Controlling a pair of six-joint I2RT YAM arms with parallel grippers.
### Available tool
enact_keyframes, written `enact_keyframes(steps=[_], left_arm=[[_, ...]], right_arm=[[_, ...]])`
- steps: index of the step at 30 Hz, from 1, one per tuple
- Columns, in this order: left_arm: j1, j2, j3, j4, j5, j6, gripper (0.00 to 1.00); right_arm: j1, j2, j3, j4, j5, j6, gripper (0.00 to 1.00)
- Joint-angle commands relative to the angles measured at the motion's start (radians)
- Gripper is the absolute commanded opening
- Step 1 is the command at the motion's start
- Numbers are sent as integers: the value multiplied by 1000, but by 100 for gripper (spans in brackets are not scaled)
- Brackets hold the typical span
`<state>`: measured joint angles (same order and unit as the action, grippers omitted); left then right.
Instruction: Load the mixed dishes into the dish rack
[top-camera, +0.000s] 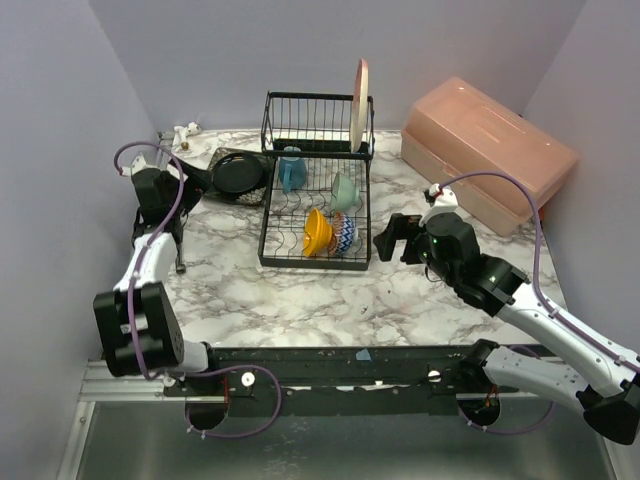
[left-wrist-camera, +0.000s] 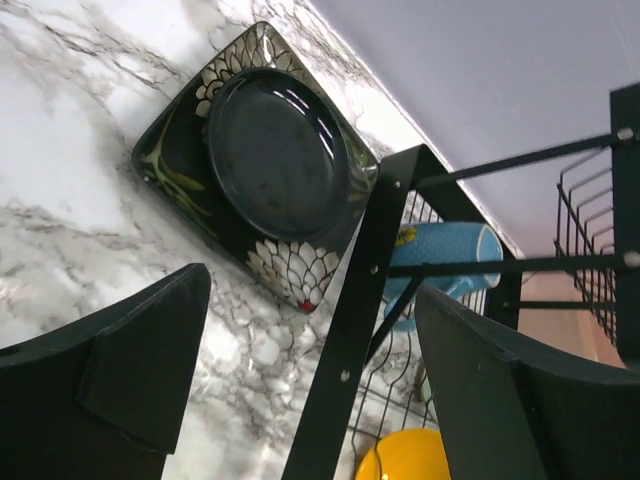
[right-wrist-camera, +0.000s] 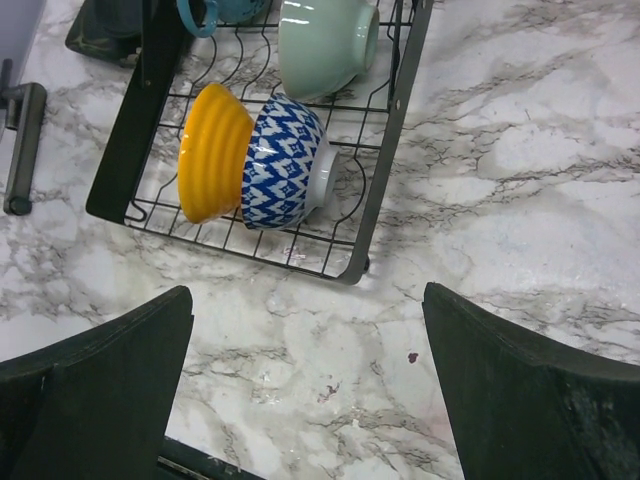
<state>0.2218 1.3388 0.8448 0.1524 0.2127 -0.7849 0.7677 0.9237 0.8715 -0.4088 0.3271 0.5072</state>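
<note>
The black wire dish rack (top-camera: 315, 195) stands mid-table. It holds the beige-pink plate (top-camera: 360, 105) upright at the rear, the blue-handled mug (top-camera: 291, 170), the mint-green bowl (top-camera: 344, 190), the orange bowl (top-camera: 317, 232) and the patterned bowl (top-camera: 343, 236). The black round plate (top-camera: 238, 173) lies on the black square patterned plate (top-camera: 222, 160), on the table left of the rack. My left gripper (top-camera: 198, 181) is open and empty just left of those plates; its wrist view shows the round plate (left-wrist-camera: 275, 150) and rack frame (left-wrist-camera: 360, 300). My right gripper (top-camera: 393, 238) is open and empty right of the rack's front corner (right-wrist-camera: 385, 180).
The big pink plastic box (top-camera: 490, 150) sits at the back right. A small white object (top-camera: 185, 130) lies by the back-left wall. Grey walls close in the table on three sides. Bare marble table (top-camera: 330, 300) lies in front of the rack.
</note>
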Motion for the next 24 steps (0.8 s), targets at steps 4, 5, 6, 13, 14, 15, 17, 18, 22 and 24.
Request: enact_keyframes(steps=[4, 5, 6, 13, 14, 15, 17, 18, 22, 24], left_arm=[[15, 366, 348, 55, 138, -114, 78], [14, 411, 398, 17, 136, -118, 75], [13, 441, 423, -14, 113, -121, 74], [-15, 525, 457, -54, -28, -188, 74], [-20, 544, 462, -54, -29, -200, 74], [-24, 558, 461, -53, -37, -221, 74], [-33, 584, 451, -44, -53, -262, 73], [-35, 596, 442, -34, -59, -284, 72], [-45, 629, 428, -36, -84, -354, 70], [-48, 639, 430, -42, -104, -369, 70]], right_arm=[[7, -18, -16, -27, 45, 101, 99], [7, -17, -15, -36, 55, 110, 99], [7, -14, -14, -45, 60, 117, 99], [6, 25, 25, -71, 83, 84, 99], [6, 34, 30, -72, 85, 76, 99], [6, 43, 34, -71, 86, 70, 99], [7, 58, 43, -71, 89, 63, 99], [7, 61, 45, -71, 91, 61, 99], [7, 61, 35, -65, 95, 58, 99], [6, 57, 27, -62, 101, 54, 99]])
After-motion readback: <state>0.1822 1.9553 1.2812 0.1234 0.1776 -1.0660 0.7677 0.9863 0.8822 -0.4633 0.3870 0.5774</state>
